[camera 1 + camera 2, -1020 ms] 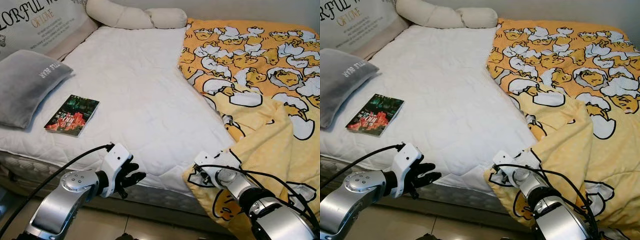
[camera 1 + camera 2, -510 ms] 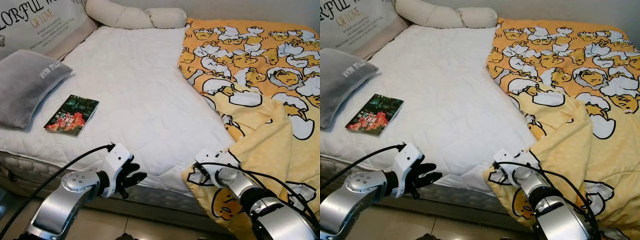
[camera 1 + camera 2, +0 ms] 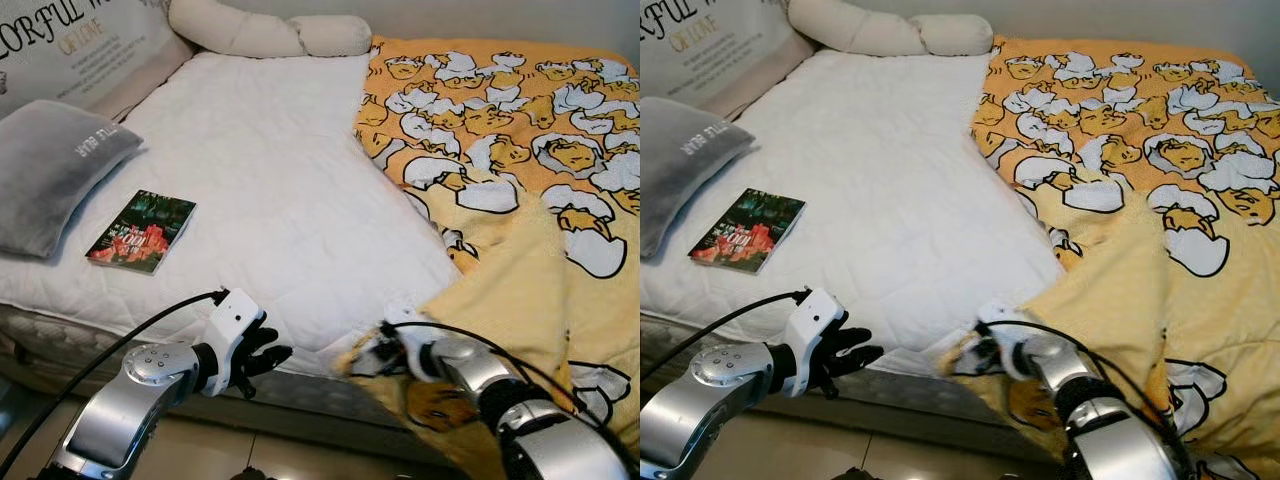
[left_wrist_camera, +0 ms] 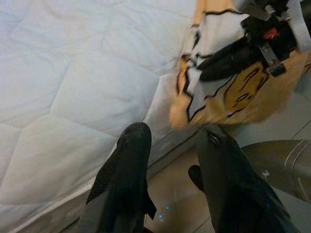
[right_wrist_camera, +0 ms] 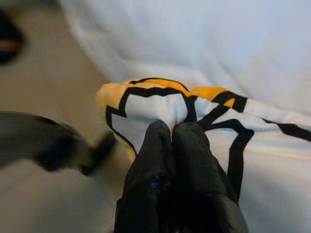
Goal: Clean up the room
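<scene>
At the near edge of the bed (image 3: 280, 200), the yellow blanket (image 3: 520, 180) covers the right half, and the right end effector (image 5: 172, 141) is clamped on its corner. We judge the step is spreading it; next we must pull the corner across toward the pillows. The left end effector (image 4: 170, 145) hovers with fingers apart beside the mattress. We count one blanket, one book (image 3: 141, 231), one grey pillow (image 3: 55, 170).

Bedroom in a home, pretty clearly.

A bed with a white quilted mattress (image 3: 270, 190) is seen, with a grey pillow (image 3: 50, 170), a long cream bolster (image 3: 265, 35), a yellow cartoon-print blanket (image 3: 520, 160) and a book (image 3: 142, 231) laid on top.
</scene>
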